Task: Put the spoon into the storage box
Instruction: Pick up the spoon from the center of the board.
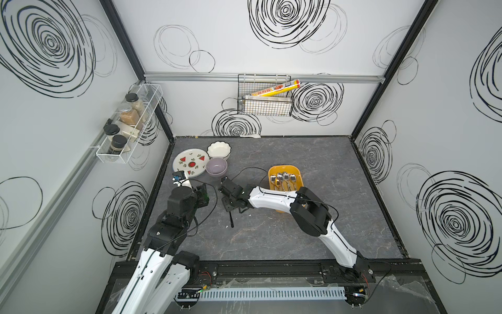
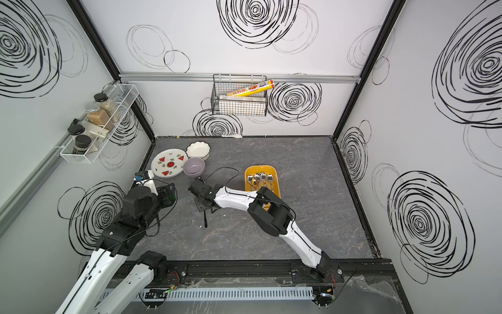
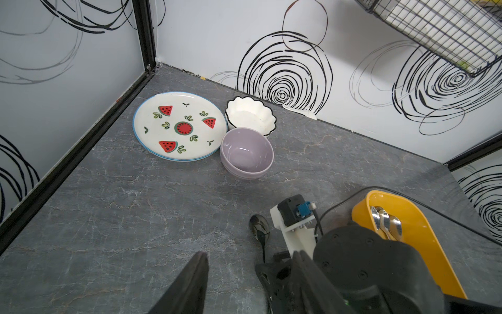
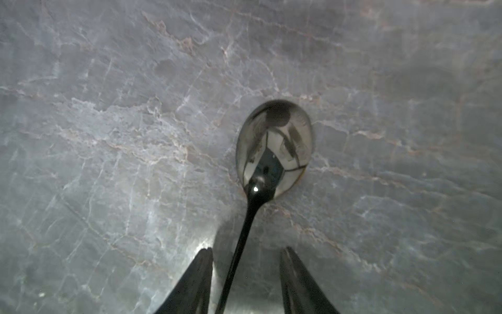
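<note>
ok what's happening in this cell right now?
The right gripper is down at the table over a loose spoon, jaws open and straddling its handle, not gripping yet. The yellow storage box beside it already holds several spoons. The left gripper hangs open nearby, holding nothing.

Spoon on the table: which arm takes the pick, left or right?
Right. The right gripper straddles the spoon handle, jaws open either side, and the storage box sits next to that arm. The left gripper stands off, empty.
</note>
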Robot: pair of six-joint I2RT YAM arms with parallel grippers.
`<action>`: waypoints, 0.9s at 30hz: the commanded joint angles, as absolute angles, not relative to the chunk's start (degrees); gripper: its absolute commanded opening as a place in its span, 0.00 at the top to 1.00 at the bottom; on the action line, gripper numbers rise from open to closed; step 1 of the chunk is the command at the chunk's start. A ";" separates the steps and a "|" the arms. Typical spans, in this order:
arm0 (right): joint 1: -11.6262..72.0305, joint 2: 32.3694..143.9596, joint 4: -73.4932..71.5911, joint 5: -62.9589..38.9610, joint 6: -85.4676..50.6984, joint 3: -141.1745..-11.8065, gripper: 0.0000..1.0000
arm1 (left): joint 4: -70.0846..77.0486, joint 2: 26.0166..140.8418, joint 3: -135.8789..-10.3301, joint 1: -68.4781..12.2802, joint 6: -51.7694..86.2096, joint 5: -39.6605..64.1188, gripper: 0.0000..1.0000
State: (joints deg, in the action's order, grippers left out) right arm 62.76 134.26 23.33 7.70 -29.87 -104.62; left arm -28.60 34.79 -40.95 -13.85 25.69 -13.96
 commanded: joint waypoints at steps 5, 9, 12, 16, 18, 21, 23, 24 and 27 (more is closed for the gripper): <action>63.90 136.87 30.74 15.48 -28.59 -106.40 0.66 | -26.62 34.40 -40.52 -14.15 24.67 -13.45 0.44; 63.89 138.39 31.78 15.62 -28.21 -107.21 0.75 | -26.63 33.93 -40.45 -14.50 24.61 -13.77 0.44; 63.87 138.95 31.96 15.04 -28.21 -107.35 0.83 | -26.76 33.92 -40.47 -14.74 24.68 -14.03 0.44; 63.87 137.64 30.10 14.92 -28.43 -105.74 0.93 | -26.79 34.07 -40.48 -15.08 24.70 -14.29 0.44; 63.85 136.48 29.22 15.07 -28.59 -105.01 0.97 | -26.77 34.26 -40.43 -15.12 24.78 -14.26 0.44; 63.90 132.66 25.31 14.99 -28.39 -101.54 1.00 | -26.84 34.64 -40.53 -15.21 24.71 -14.21 0.44; 63.85 128.44 20.67 13.73 -28.21 -97.70 1.00 | -26.84 34.79 -40.61 -15.40 24.93 -14.24 0.44; 63.77 126.03 18.65 13.73 -28.21 -95.40 1.00 | -26.82 34.82 -40.67 -15.55 25.09 -14.17 0.44; 63.32 118.43 12.24 11.59 -25.45 -88.03 1.00 | -27.57 35.45 -41.87 -15.75 25.97 -13.85 0.35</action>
